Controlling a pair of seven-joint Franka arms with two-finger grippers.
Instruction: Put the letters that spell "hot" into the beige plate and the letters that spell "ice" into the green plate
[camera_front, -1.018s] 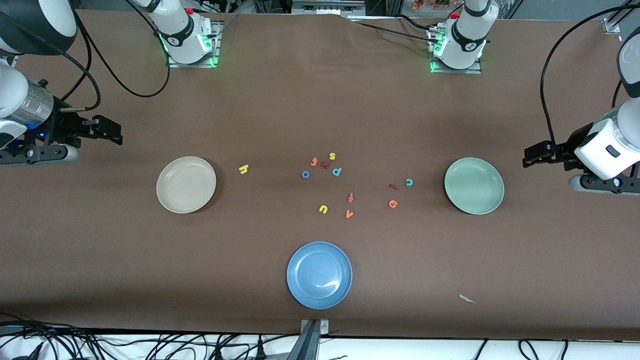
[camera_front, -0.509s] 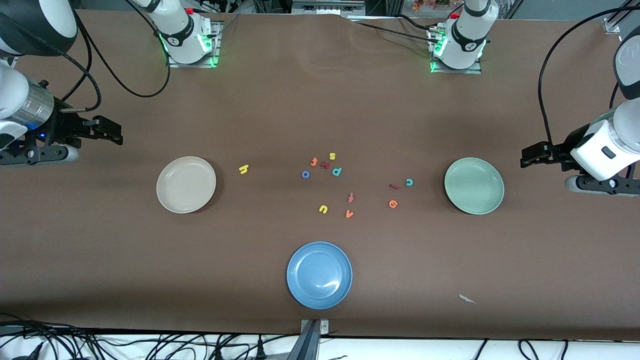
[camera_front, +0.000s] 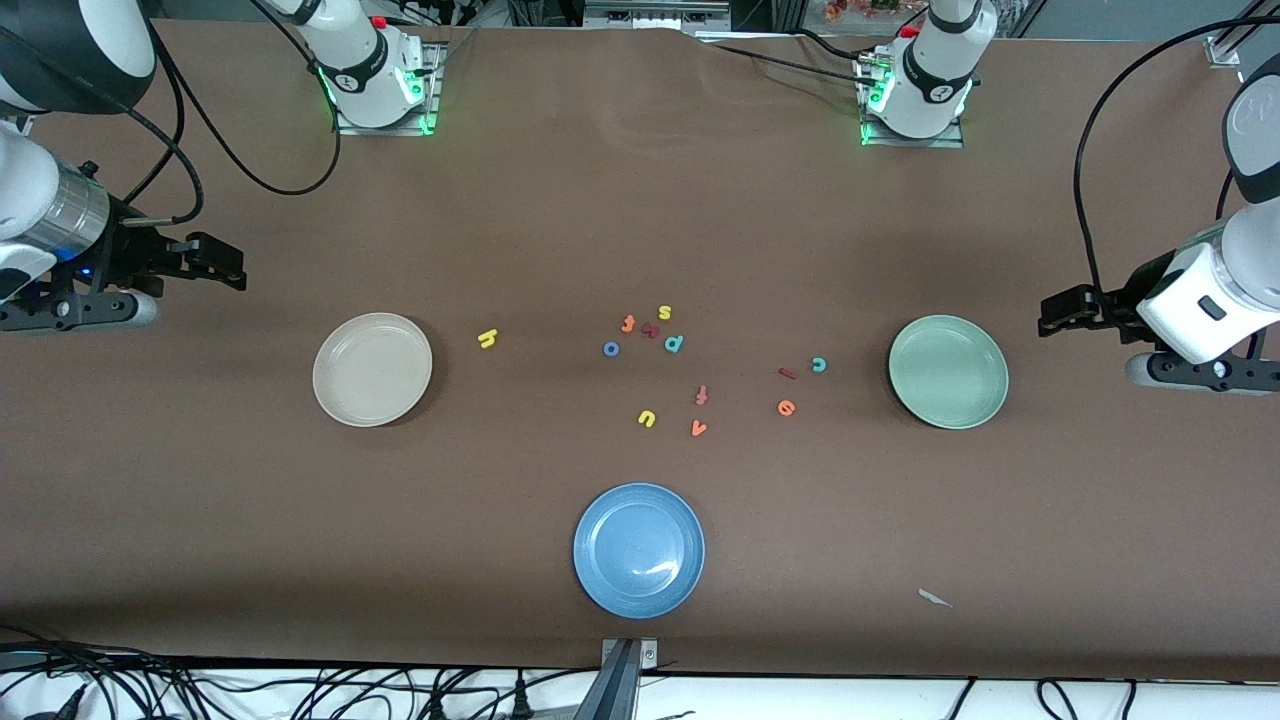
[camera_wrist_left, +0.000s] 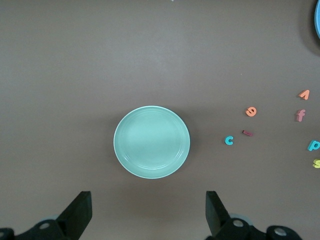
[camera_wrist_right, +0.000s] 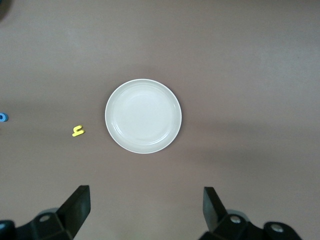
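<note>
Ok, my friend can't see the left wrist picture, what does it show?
A pale green plate sits empty on the brown table, with the left gripper open above it. Small letters lie scattered beside the plate.

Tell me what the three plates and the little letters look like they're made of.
The beige plate, green plate and blue plate look like smooth plastic or glazed ceramic: the blue one shows a soft glare. The letters, like the yellow h and teal c, look matte, probably foam or plastic.
</note>
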